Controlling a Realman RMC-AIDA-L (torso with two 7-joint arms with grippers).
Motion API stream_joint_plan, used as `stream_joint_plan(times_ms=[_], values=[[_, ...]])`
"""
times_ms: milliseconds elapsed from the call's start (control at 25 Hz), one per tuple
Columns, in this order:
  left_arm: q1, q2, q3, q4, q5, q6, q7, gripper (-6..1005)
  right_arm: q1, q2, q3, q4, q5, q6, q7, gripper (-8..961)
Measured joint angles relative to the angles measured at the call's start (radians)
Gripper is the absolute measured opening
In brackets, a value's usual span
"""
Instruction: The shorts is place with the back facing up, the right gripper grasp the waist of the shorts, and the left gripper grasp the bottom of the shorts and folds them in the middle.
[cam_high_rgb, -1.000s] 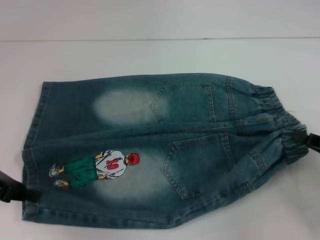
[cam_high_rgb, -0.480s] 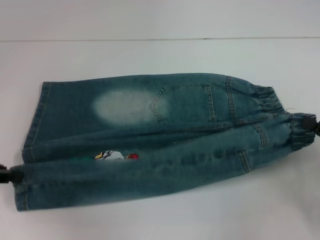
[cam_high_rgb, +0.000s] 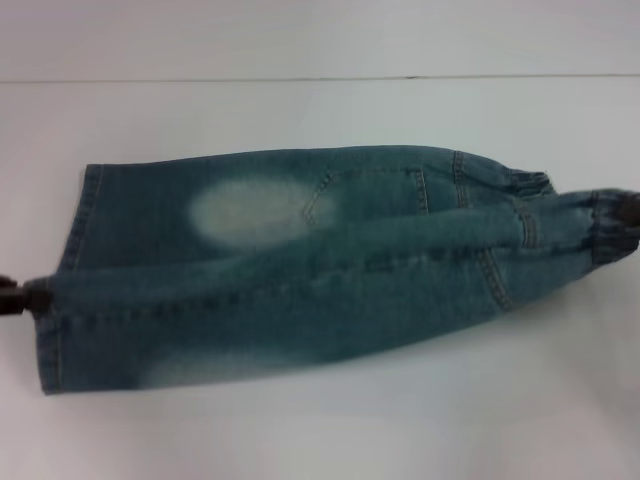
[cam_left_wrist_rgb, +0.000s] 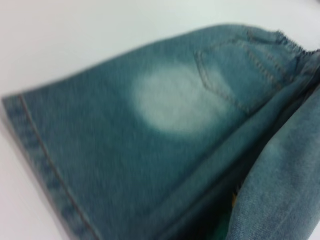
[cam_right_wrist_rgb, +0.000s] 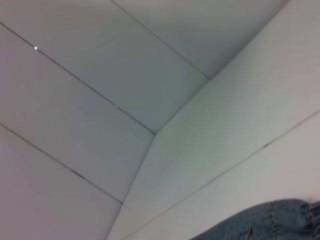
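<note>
2 grippers show only in my head view: my left gripper (cam_high_rgb: 14, 297) clenches the hem, my right gripper (cam_high_rgb: 628, 212) the waistband (cam_high_rgb: 608, 226), lifting 1 pair of shorts (cam_high_rgb: 300, 270) half-folded over the table (cam_high_rgb: 320, 110); my left wrist view shows 1 pocket (cam_left_wrist_rgb: 240, 75)

White table (cam_high_rgb: 300, 430), pale wall panels (cam_right_wrist_rgb: 100, 100).

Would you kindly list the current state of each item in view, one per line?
shorts: half folded lengthwise, near half lifted over the far half, print hidden.
waist of the shorts: near part raised, pinched by the right gripper.
bottom of the shorts: near hem raised, held at the left gripper.
left gripper: at the hem, jaws shut.
right gripper: at the waistband, jaws shut.
table: bears the shorts.
</note>
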Motion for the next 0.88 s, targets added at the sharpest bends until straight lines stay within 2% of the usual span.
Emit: stream_joint_plan(times_ms=[600, 880], values=[[-0.074, 0.006, 0.01, -0.006, -0.097, -0.059, -0.002, 50, 0.072, -0.012, 0.0, -0.047, 0.033, 0.072, 0.029, 53], [-0.112, -0.01, 0.012, -0.025, -0.11, -0.117, 0.002, 49, 0.123, -0.017, -0.009, -0.063, 0.036, 0.153, 0.051, 53]])
